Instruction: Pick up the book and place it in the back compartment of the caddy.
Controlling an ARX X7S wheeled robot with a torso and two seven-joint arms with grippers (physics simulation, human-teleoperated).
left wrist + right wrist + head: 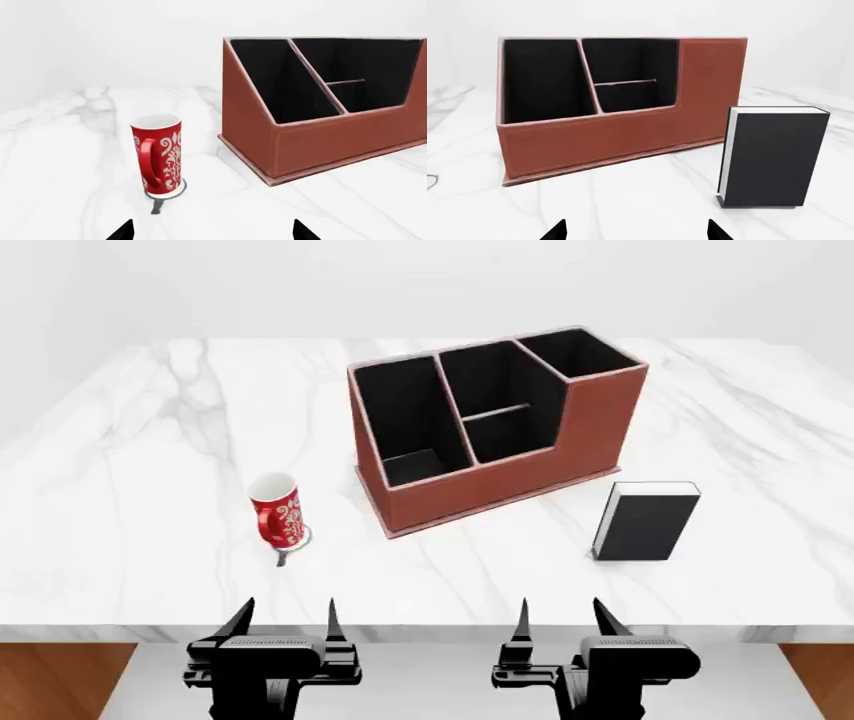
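A white marbled worktop point(120, 470) fills the head view, with a reddish-brown caddy point(587, 435) near its middle as the landmark. Well to the left of the caddy and nearer the robot, a red-and-white patterned mug point(275, 509) stands upright, its handle turned toward the robot. The caddy sits at a slight angle, its black-lined cells open upward. To the right of the caddy and a little nearer the robot, apart from it, a black book point(647, 522) with white page edges stands upright on the worktop. Below the worktop's front edge, the left end effector point(283, 618) sits nearer than the mug, released, fingers spread and holding nothing. The right end effector point(561, 617) sits nearer than the book, likewise spread and holding nothing.
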